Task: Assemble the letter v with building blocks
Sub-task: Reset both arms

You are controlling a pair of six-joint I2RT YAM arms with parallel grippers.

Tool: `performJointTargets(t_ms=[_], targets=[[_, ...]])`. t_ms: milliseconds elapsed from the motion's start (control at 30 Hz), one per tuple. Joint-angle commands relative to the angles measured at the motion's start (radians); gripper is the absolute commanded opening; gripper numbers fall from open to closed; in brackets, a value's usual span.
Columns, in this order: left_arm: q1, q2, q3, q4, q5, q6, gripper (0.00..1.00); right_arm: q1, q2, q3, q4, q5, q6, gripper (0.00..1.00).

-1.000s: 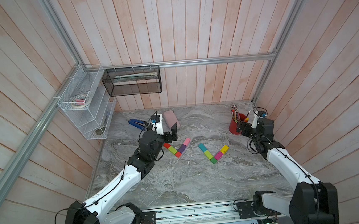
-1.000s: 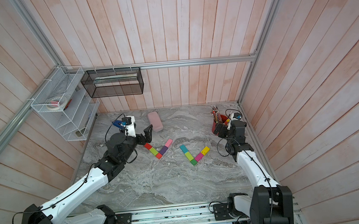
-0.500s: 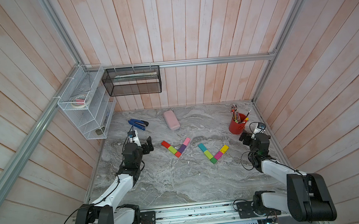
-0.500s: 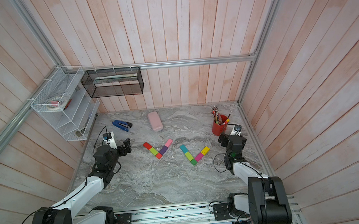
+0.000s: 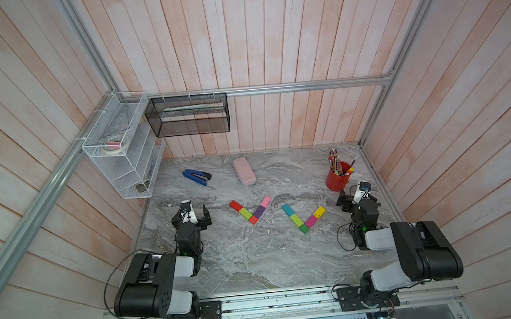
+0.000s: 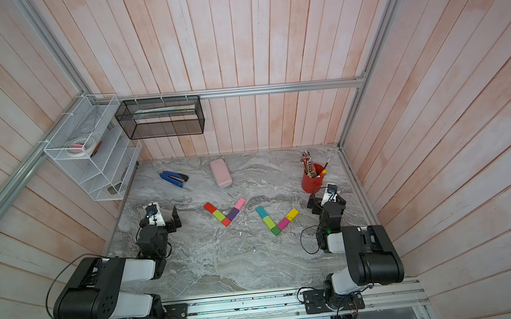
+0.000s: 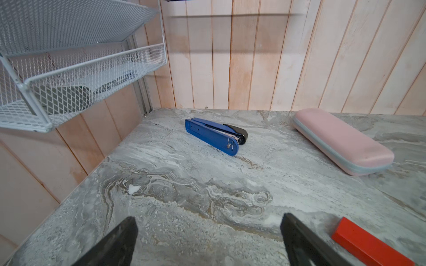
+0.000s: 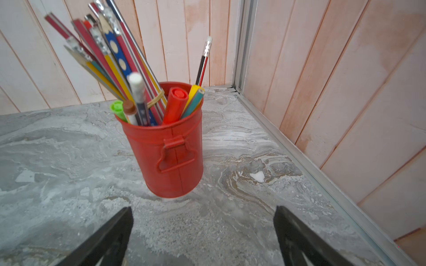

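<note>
The building blocks (image 5: 245, 213) lie flat in two V shapes, side by side in the middle of the grey marbled tabletop (image 5: 256, 260).

In the V on my left arm's side, a red matte brick (image 5: 236, 205) and a lime brick run down to a small red cube (image 5: 253, 219). A purple brick (image 5: 259, 211) and a pink brick (image 5: 265, 201) climb away from it.

The other V goes teal brick (image 5: 287, 209), second lime brick (image 5: 296, 219), small green cube (image 5: 304, 228), magenta brick (image 5: 311, 221), yellow brick (image 5: 319, 212).

My left gripper (image 5: 190, 212) hovers beside the red matte brick, apart from it. Its jaws are spread wide and hold nothing. In the left wrist view that brick (image 7: 371, 244) lies just outside one finger (image 7: 299, 239).

My right gripper (image 5: 357, 198) is near the yellow brick's end, also gaping and empty. It faces a red metal pencil pot (image 8: 170, 156).

Toward the back wall lie a blue and black stapler (image 5: 197, 177) and a rounded pale pink case (image 5: 244, 175), well apart from both Vs.
</note>
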Motion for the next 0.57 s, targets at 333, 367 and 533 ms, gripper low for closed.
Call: performJointTargets(t_ms=[333, 367, 533], targets=[[0.096, 0.066, 0.099, -0.026, 0.198, -0.023, 1.0, 0.033, 0.013, -0.032, 0.22, -0.054, -0.074, 0.98], [0.096, 0.072, 0.095, -0.01, 0.197, -0.021, 1.0, 0.034, 0.021, -0.038, 0.245, -0.055, -0.076, 0.98], [0.096, 0.068, 0.096, -0.018, 0.2, -0.022, 1.0, 0.007, 0.015, 0.003, 0.157, -0.093, -0.052, 0.98]])
